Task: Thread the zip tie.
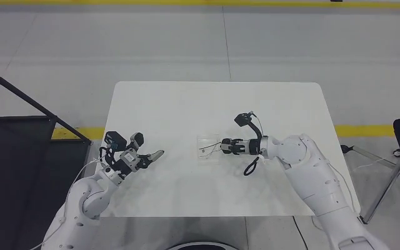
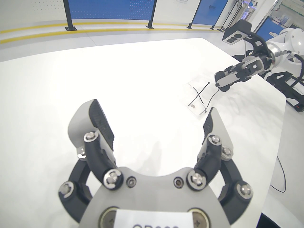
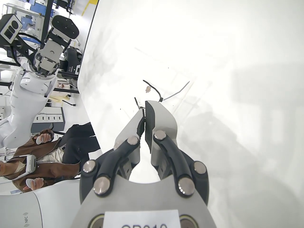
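My left gripper hovers over the near left part of the white table, fingers spread wide with nothing between them. It is well apart from the work at the middle.

My right gripper sits near the middle of the table, pointing left, its fingers pressed together on a thin black zip tie. A short end of it sticks out past the fingertips. From the left wrist view the tie runs from those fingertips down to the clear sheet that lies flat just left of the gripper.

On that sheet lie two more zip ties, crossed over each other. Beside them is a small brownish scrap — I cannot tell what it is.
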